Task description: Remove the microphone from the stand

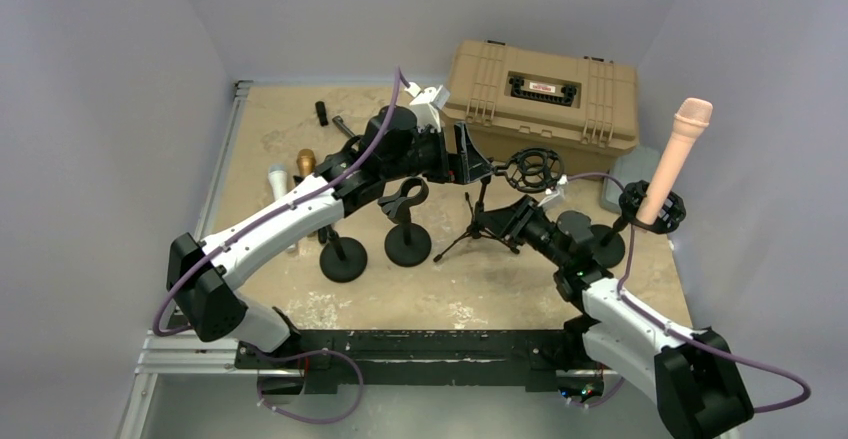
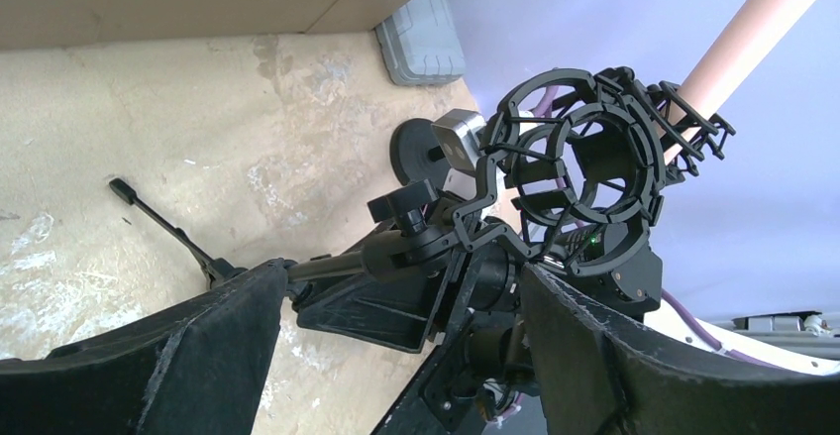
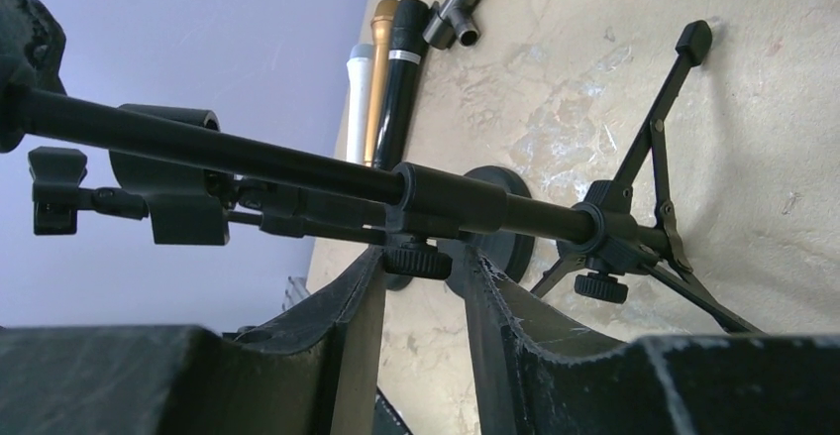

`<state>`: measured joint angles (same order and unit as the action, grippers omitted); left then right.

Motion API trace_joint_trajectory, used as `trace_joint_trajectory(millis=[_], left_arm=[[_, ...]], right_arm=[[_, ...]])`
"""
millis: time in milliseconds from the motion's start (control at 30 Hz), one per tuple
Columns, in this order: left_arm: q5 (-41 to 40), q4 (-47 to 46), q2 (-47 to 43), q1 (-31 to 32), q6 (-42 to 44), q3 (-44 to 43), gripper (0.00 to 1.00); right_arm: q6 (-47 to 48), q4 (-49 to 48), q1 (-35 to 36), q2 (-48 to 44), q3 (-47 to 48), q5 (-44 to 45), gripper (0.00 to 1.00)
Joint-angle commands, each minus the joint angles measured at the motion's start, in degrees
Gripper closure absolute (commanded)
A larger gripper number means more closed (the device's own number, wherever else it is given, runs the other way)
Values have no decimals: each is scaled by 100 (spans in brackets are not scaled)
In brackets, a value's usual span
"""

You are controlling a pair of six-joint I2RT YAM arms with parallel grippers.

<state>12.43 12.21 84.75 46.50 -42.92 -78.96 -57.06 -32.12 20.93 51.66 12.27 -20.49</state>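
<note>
A pink microphone (image 1: 678, 154) stands tilted in a black shock mount (image 1: 655, 209) on a round-base stand at the right; it also shows in the left wrist view (image 2: 738, 44). An empty shock mount (image 1: 533, 169) tops a tripod stand (image 1: 480, 227) in the middle. My left gripper (image 1: 478, 164) is open and empty, its jaws wide on either side of the tripod stand's pole, just left of the empty mount (image 2: 584, 172). My right gripper (image 1: 515, 214) is closing on the tripod stand's pole at its knob (image 3: 419, 260).
A tan case (image 1: 545, 94) sits at the back and a small grey box (image 1: 628, 177) lies beside it. Two round-base stands (image 1: 343, 259) (image 1: 407, 244) are left of the tripod. White (image 1: 278, 181), gold (image 1: 305, 162) and black (image 1: 322, 114) microphones lie at the left.
</note>
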Motion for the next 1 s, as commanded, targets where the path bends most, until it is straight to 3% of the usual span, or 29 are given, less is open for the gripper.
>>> trace_joint_trajectory(millis=[0, 133, 167, 300, 433, 567, 700, 967], left_arm=[[51, -210, -169, -25, -61, 4, 14], [-20, -174, -208, -24, -20, 12, 15], [-44, -168, -219, -25, -8, 31, 15], [-145, -192, -280, -26, 20, 143, 14], [-258, -198, -339, -22, 20, 231, 15], [-444, -120, -424, -27, 46, 234, 14], [-495, -68, -414, -25, 55, 170, 15], [-343, -61, -181, -22, -15, -78, 19]], right_arm=[[195, 90, -6, 121, 337, 165, 70], [673, 734, 170, 30, 614, 601, 98], [865, 1000, 303, -24, 709, 880, 100], [1696, 2138, 1293, -66, 1227, 2813, 100], [2103, 2600, 1819, 84, 1535, 3872, 100], [2343, 2826, 1912, 239, 1680, 4293, 100], [2354, 2588, 1915, 229, 1624, 3818, 100], [1590, 1399, 1622, 60, 801, 2449, 61]])
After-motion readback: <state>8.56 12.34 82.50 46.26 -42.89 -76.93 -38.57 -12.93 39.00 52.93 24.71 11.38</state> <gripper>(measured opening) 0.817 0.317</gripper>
